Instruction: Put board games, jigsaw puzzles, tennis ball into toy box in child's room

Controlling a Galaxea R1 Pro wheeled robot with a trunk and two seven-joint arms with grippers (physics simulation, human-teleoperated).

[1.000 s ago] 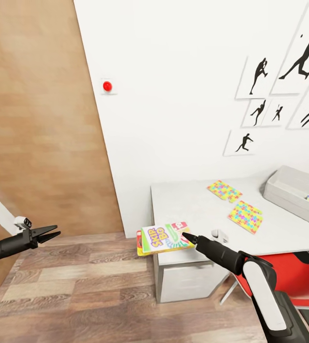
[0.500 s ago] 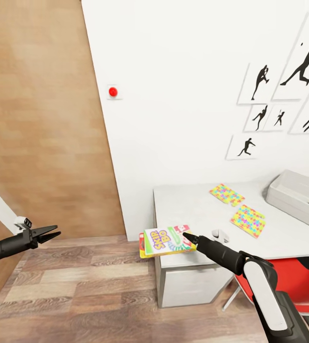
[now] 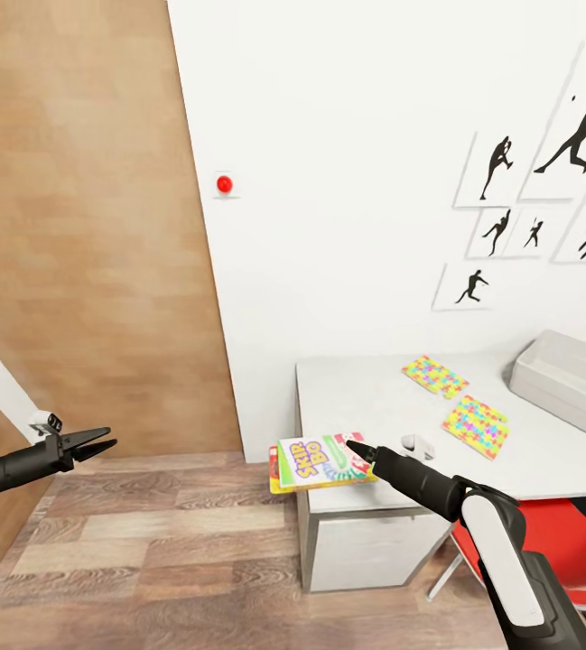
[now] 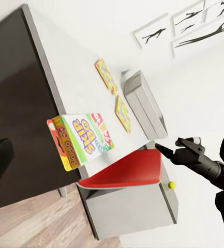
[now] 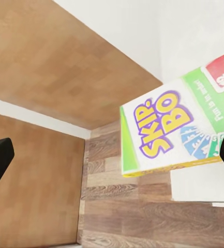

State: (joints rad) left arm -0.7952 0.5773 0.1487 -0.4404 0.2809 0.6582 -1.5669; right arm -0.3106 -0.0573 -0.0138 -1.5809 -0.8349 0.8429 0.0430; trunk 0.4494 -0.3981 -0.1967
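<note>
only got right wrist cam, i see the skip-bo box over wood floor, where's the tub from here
observer: In the head view the grey tub sits at the far right of the table, while the game box overhangs the table's left end.
operator: anything lying between the box and the tub
observer: Two puzzle squares lie flat on the tabletop between them, apart from each other.
operator: what's my left arm doing
observer: The left gripper hangs over the floor, well left of the table, jaws open and empty.
</note>
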